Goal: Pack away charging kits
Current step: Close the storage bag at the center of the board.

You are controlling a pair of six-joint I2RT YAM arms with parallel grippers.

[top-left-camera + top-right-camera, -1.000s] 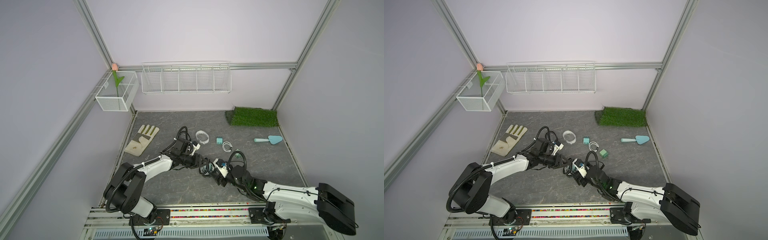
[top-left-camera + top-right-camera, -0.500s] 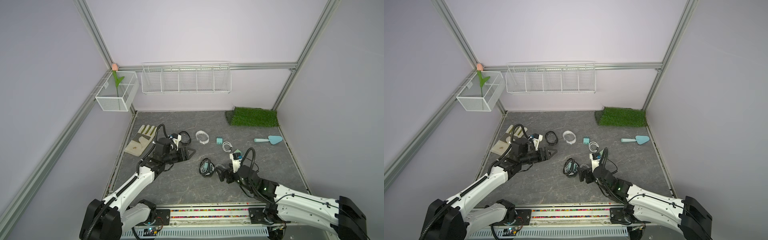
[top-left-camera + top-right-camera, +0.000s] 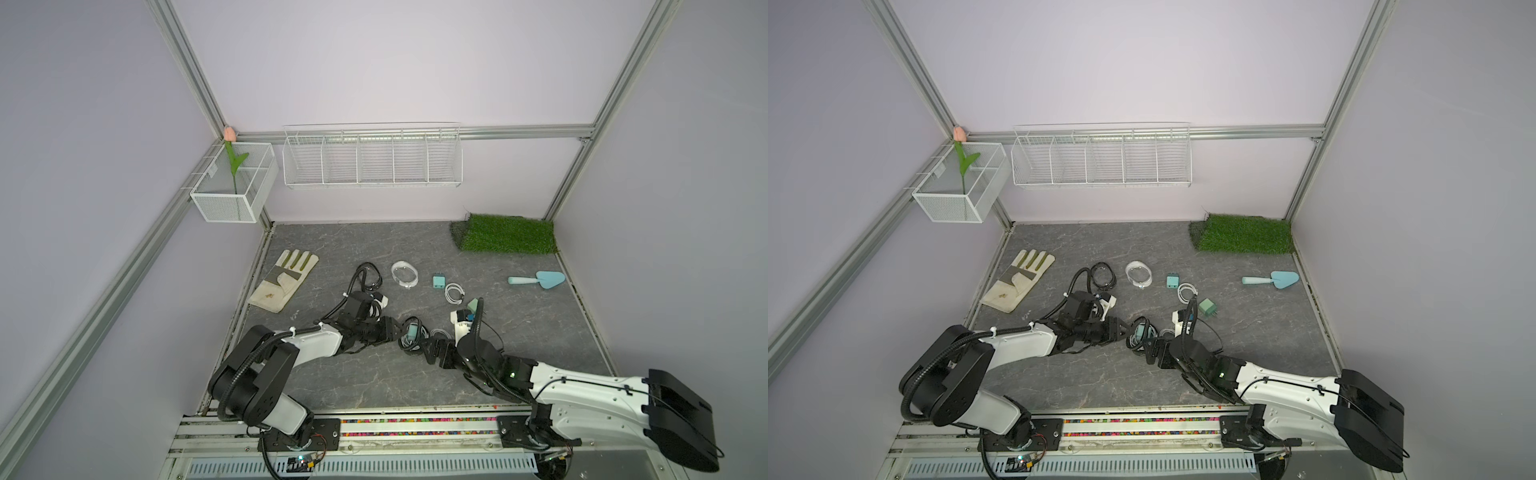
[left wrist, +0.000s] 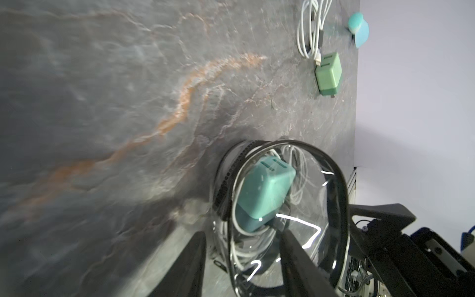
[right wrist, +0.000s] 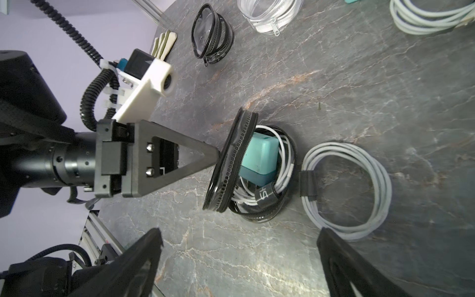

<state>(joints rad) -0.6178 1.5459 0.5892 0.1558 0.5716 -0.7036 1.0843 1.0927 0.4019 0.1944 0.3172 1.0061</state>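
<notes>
A black-rimmed case (image 5: pixel 246 205) lies open in the middle of the floor. It holds a teal adapter (image 5: pixel 259 159) and a coiled white cable, and its clear lid (image 5: pixel 228 159) is tilted up. My left gripper (image 4: pixel 241 232) is open, its tips against the lid's outer face with the rim between the fingers. My right gripper (image 5: pixel 240 231) is wide open and empty, just short of the case (image 3: pixel 411 334). A loose cable (image 5: pixel 347 190) lies beside the case. Farther back are a second black-rimmed case (image 3: pixel 371 277), a white case (image 3: pixel 404 274), another teal adapter (image 3: pixel 438 281), a cable (image 3: pixel 455 293) and a green adapter (image 3: pixel 472 306).
A beige glove (image 3: pixel 284 280) lies at the back left and a light-blue trowel (image 3: pixel 540 279) at the right. A grass mat (image 3: pixel 507 233) fills the back right corner. A wire shelf (image 3: pixel 372 158) and a mesh basket (image 3: pixel 232 187) hang on the walls.
My left gripper has swung back from the left to the case's lid with its jaws narrower. My right gripper has opened wider and stays beside the case.
</notes>
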